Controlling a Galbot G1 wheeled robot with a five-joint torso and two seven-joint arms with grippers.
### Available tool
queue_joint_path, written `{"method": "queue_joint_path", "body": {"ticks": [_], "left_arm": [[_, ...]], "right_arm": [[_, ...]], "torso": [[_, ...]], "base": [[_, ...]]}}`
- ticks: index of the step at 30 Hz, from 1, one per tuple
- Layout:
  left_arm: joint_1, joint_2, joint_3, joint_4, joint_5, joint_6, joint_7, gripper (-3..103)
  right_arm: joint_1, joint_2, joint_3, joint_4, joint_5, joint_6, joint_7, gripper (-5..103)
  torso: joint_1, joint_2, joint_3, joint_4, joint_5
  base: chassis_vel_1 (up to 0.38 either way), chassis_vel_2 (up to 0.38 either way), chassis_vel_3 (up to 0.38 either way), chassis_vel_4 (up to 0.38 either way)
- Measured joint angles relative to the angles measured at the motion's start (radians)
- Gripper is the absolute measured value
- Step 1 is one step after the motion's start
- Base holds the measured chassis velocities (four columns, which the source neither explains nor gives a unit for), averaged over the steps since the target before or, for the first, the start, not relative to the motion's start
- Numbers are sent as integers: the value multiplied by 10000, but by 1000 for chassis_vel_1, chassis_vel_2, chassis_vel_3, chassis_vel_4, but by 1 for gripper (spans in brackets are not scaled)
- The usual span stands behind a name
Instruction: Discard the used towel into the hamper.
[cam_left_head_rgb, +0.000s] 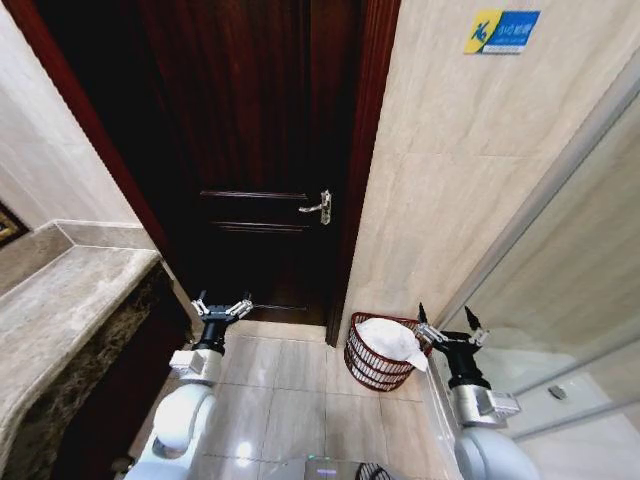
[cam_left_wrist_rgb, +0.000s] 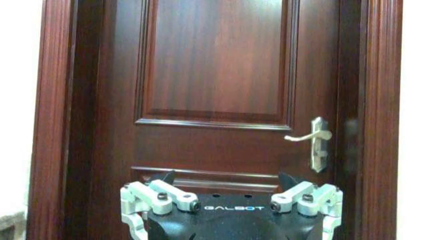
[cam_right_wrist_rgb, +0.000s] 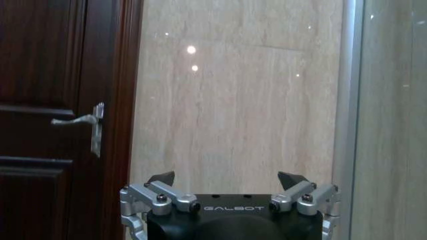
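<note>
The hamper (cam_left_head_rgb: 372, 368), a round dark red-brown wire basket, stands on the tiled floor by the wall right of the door. A white towel (cam_left_head_rgb: 392, 339) lies in its top and hangs a little over its right rim. My right gripper (cam_left_head_rgb: 449, 322) is open and empty, held up just right of the hamper; in the right wrist view its fingers (cam_right_wrist_rgb: 227, 179) point at the marble wall. My left gripper (cam_left_head_rgb: 222, 306) is open and empty too, raised in front of the door, where the left wrist view shows it (cam_left_wrist_rgb: 227, 178) facing the door panel.
A dark wooden door (cam_left_head_rgb: 262, 150) with a metal lever handle (cam_left_head_rgb: 318, 208) is shut straight ahead. A stone counter (cam_left_head_rgb: 60, 300) runs along the left. A glass partition with a metal frame (cam_left_head_rgb: 560, 180) stands on the right. Tiled floor (cam_left_head_rgb: 290, 400) lies between.
</note>
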Motion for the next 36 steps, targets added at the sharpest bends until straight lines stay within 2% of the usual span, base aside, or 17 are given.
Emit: {"method": "queue_joint_path", "body": {"ticks": [3, 5, 12, 27, 29, 36], "left_arm": [[0, -16, -17, -34, 101, 33, -5, 100], [-18, -25, -151, 108, 602, -193, -5, 100], [-50, -5, -455, 420, 1169, -632, 7, 100], [-84, -12, -471, 444, 1092, -703, 21, 100], [-142, -3, -376, 528, 1033, -960, 12, 100], [-107, -8, -246, 563, 969, -1063, -57, 100]], "right_arm": [[84, 25, -20, 21, -23, -33, 9, 100], [96, 33, -40, 41, -26, -52, 11, 100], [102, 64, -71, 90, -49, -56, 21, 100], [305, 38, -187, 238, -98, -323, 52, 100], [330, 35, -189, 254, -91, -362, 65, 100], [331, 43, -184, 265, -78, -374, 121, 100]], "torso": [[80, 179, 97, 1, 0], [145, 325, 179, 0, 0], [314, 691, 375, 0, 0], [686, 1501, 815, 1, 0], [757, 1656, 899, 0, 0], [798, 1748, 951, 1, 0]], "base": [[0, 0, 0, 0], [0, 0, 0, 0], [0, 0, 0, 0], [0, 0, 0, 0], [0, 0, 0, 0], [0, 0, 0, 0]]}}
